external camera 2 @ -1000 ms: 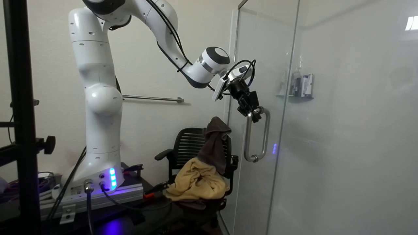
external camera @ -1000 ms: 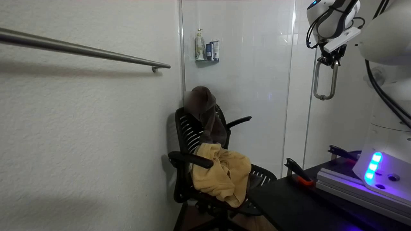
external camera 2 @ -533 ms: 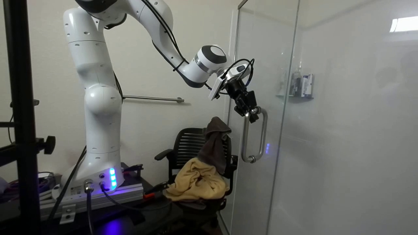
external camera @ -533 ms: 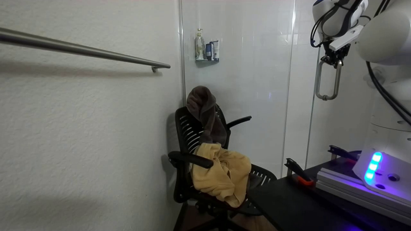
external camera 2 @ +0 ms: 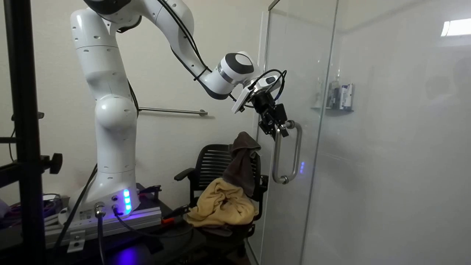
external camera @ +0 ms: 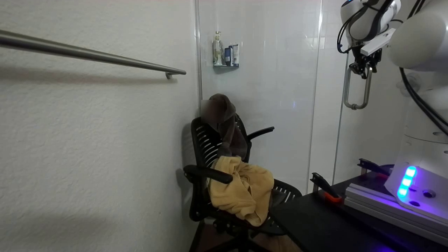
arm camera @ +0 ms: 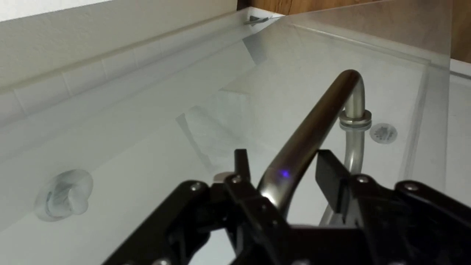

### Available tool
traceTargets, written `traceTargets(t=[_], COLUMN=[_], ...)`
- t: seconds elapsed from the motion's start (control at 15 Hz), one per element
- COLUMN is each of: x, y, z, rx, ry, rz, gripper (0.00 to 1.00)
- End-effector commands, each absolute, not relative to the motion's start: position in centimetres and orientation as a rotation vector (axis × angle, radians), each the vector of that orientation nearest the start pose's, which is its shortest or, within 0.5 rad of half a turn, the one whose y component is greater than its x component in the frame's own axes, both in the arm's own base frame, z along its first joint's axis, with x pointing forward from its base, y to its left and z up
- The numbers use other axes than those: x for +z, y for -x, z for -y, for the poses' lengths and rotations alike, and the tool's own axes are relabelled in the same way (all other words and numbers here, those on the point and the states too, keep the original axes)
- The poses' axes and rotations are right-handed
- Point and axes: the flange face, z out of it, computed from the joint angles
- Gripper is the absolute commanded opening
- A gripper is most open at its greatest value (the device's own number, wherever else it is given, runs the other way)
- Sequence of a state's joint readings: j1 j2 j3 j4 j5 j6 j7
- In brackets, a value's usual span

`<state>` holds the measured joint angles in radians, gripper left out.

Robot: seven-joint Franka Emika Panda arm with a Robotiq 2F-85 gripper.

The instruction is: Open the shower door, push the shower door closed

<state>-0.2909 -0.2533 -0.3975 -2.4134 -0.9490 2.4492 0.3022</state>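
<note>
The shower door (external camera 2: pixel 285 217) is a tall clear glass panel; its glass also shows in the wrist view (arm camera: pixel 401 40) and in an exterior view (external camera: pixel 353 147). Its silver loop handle (external camera 2: pixel 276 158) shows in both exterior views (external camera: pixel 366 91) and runs up the middle of the wrist view (arm camera: pixel 312 121). My gripper (arm camera: pixel 282 158) is open, with the handle bar between its spread fingers. The right finger's tip appears close to the bar; contact cannot be told. In both exterior views the gripper (external camera 2: pixel 279 133) (external camera: pixel 363 72) is at the top of the handle, pointing down.
A black chair (external camera 2: pixel 217 162) with a yellow towel (external camera 2: pixel 220 206) and a brown towel (external camera 2: pixel 239 165) stands beside the door. A wall bar (external camera: pixel 87 52) is fixed behind. Clamps (external camera: pixel 327 189) stick up from the black table (external camera: pixel 315 217). Bottles stand on a shower shelf (external camera: pixel 224 65).
The door handle has shifted slightly toward the robot's base during the first half second, then stayed still. Since then the gripper has moved slightly back and its fingers look farther apart.
</note>
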Motion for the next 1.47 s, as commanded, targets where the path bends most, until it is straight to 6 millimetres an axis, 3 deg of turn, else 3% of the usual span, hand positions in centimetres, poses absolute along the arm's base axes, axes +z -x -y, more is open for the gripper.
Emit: traceTargets(t=[0.0, 0.27, 0.53, 0.87, 1.13, 1.4], x=[43.9, 47.7, 50.1, 51.8, 53.5, 53.8], y=[-36.6, -35.0, -32.9, -27.3, -22.6, -20.6], z=[30.9, 28.1, 24.6, 22.1, 23.8, 27.2], rx=[0.229, 0.308, 0.341, 0.54, 0.701, 0.95], ry=[-2.45, -2.347, -2.371, -2.47, -2.374, -2.29], rz=[0.41, 0.309, 0.162, -0.128, -0.306, -0.368], gripper=[0.76, 0.99, 1.0, 1.0, 1.0, 1.0])
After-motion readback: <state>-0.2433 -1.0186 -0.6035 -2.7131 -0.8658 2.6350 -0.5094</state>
